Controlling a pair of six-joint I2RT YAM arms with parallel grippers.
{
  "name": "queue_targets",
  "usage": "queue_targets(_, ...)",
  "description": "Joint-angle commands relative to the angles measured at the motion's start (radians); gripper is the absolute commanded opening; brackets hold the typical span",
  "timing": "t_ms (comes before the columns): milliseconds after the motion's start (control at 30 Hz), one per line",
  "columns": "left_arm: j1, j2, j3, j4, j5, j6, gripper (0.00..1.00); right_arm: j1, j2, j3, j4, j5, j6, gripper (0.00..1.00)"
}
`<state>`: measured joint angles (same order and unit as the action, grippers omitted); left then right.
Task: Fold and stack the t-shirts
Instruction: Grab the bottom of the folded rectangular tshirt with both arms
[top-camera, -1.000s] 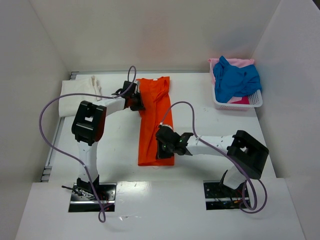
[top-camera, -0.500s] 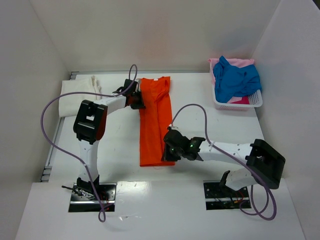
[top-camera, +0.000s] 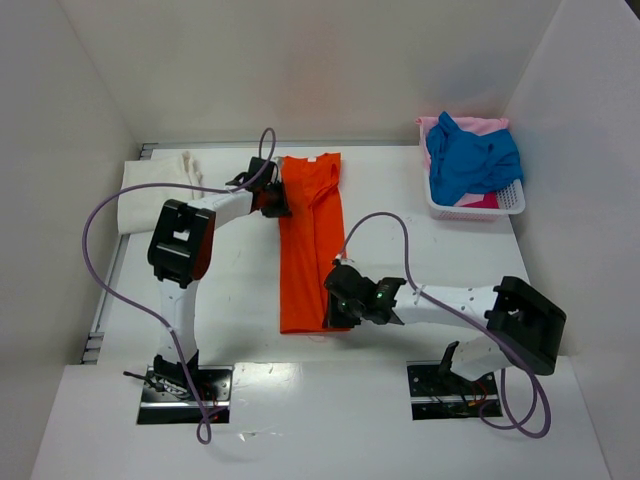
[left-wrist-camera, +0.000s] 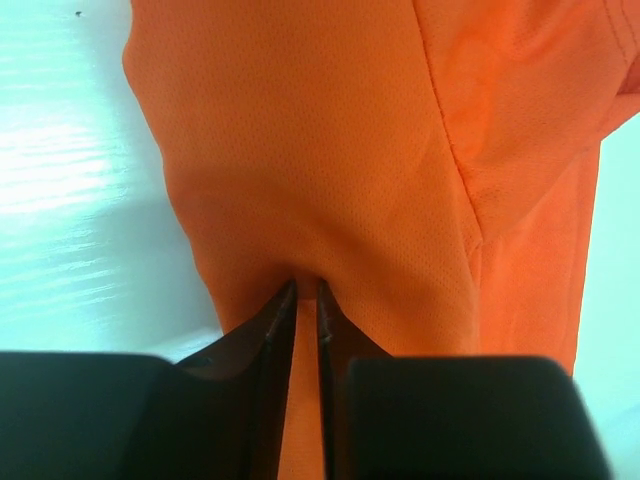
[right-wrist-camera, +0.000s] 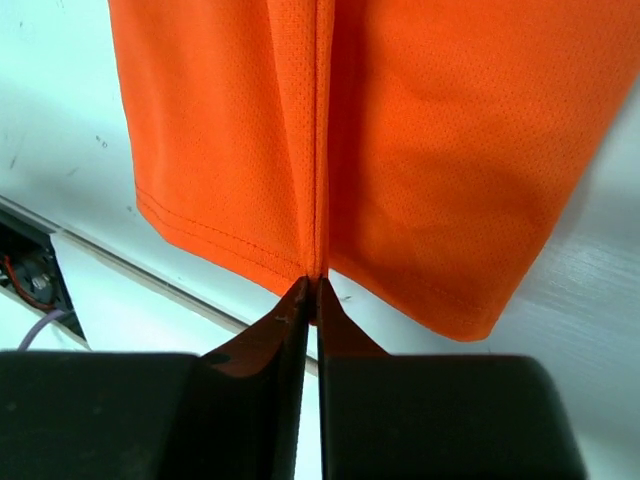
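Orange t-shirt (top-camera: 310, 250) — fine mesh, long narrow strip, right jaws pinching one edge

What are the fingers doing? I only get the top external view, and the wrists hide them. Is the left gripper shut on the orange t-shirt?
Observer: No. The left wrist view shows the left gripper slightly open and letting go of the orange t-shirt, beside the sleeve seam.
Operator: And the right one?
Observer: The right wrist view shows the right gripper shut on the bottom hem, just where a lengthwise crease meets the edge.
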<state>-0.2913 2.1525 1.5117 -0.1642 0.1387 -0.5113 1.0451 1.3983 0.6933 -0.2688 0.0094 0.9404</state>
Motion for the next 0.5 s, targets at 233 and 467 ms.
queue_targets(233, 0.007, -0.06, 0.019, -0.041, -0.01, 0.083, 0.53, -0.013, -0.146, 0.064, -0.168, 0.129, -0.011, 0.5)
queue_targets(467, 0.028, -0.264, -0.008, -0.092, -0.001, 0.093, 0.81, -0.096, -0.234, 0.104, -0.227, 0.17, -0.056, 0.8)
